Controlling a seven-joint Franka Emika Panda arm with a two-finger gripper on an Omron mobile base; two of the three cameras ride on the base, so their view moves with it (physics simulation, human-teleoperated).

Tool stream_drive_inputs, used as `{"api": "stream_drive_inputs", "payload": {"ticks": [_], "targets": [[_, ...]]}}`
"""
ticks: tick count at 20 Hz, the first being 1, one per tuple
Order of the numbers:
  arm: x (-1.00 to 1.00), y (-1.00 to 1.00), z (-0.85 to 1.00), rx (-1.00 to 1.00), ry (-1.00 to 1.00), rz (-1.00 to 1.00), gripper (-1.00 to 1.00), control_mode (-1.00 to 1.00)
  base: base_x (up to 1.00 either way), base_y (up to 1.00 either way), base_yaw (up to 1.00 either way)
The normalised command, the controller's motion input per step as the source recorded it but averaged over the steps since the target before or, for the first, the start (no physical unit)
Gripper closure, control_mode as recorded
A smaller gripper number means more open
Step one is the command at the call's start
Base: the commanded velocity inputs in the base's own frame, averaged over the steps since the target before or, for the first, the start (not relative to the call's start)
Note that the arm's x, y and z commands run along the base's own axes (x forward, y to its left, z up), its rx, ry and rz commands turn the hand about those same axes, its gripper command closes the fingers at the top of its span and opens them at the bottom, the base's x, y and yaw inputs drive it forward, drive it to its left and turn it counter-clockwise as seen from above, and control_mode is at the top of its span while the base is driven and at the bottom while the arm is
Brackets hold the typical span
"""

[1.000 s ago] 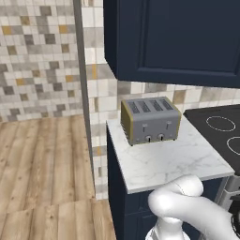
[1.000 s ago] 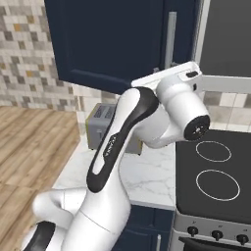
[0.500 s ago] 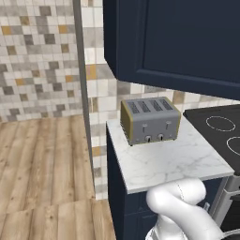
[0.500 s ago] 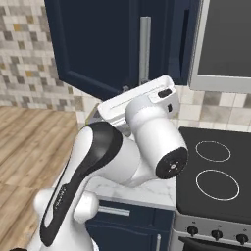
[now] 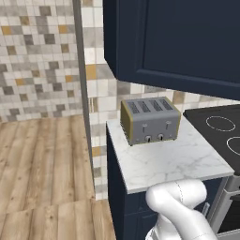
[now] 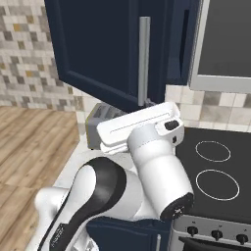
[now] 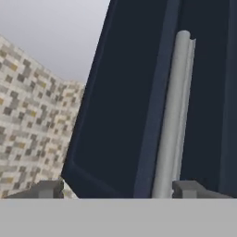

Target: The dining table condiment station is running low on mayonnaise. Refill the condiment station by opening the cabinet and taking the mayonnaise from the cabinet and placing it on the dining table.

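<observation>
Just below the cabinet [image 6: 108, 54], the gripper [image 7: 118, 189] was seen with its jaws spread wide and nothing held. The door's silver bar handle [image 7: 173, 115], its long axis vertical, ran upward between the fingertips [image 7: 185, 189], nearer the right one. The mayonnaise could not be located.

No readable txt, labels, brands, nos. or signs anywhere. Cabinet [image 6: 112, 54] door: plain navy, no lettering. Toaster [image 5: 150, 120]: front has small levers/knobs, no legible marks. Stove knobs [image 6: 214, 234]: any markings too small to read.
</observation>
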Motion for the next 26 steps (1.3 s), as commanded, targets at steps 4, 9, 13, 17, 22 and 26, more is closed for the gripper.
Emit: {"api": "stream_drive_inputs", "payload": {"ticks": [4,9,13,17,22,26], "targets": [[0.0,-1.0,-0.12,0.25,0.0,0.09,-1.0,-1.0,0.0,0.0,0.0],[0.22,-1.0,-0.11,0.18,0.03,0.18,-1.0,-1.0,0.0,0.0,0.0],[0.35,-0.87,-0.21,0.14,0.0,0.37,-1.0,-1.0,0.0,0.0,0.0],[0.66,-0.34,-0.29,0.07,0.1,0.38,-1.0,-1.0,0.0,0.0,0.0],[0.97,0.0,-0.33,0.03,0.17,0.24,-1.0,-1.0,0.0,0.0,0.0],[0.94,0.09,-0.36,0.0,0.21,0.19,-1.0,-1.0,0.0,0.0,0.0]]}}
